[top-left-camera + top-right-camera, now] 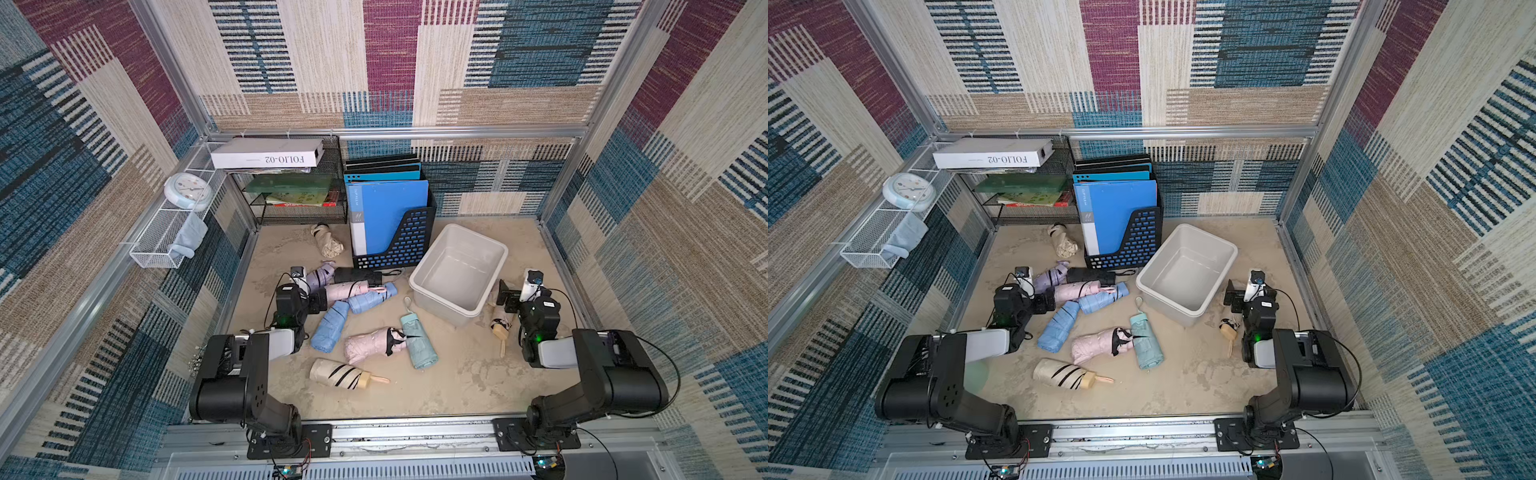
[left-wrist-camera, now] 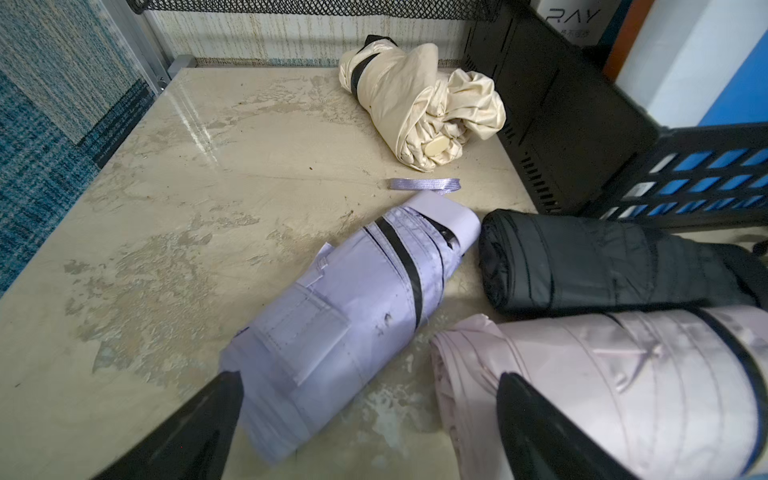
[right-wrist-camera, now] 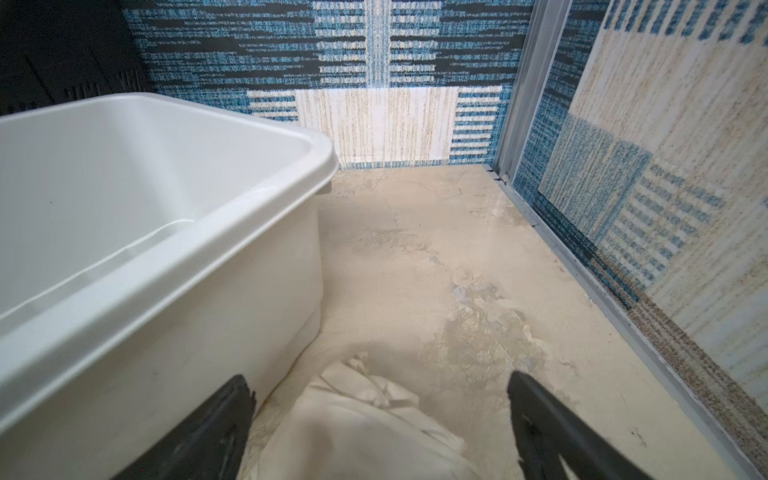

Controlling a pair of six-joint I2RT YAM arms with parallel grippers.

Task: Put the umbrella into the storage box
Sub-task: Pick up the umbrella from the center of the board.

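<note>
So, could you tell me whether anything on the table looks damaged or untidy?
Yes: the cream folded umbrella beside the black perforated file holder is loosely bundled, with its fabric bunched out. The beige tabletop has its coating worn in patches. The light grey plastic storage box is empty.

Left arm [image 1: 245, 374] and right arm [image 1: 615, 370] both sit folded low, reaching forward; left gripper [image 2: 370, 376] and right gripper [image 3: 378, 376] have fingers [image 2: 199, 428] spread wide (both empty).
</note>
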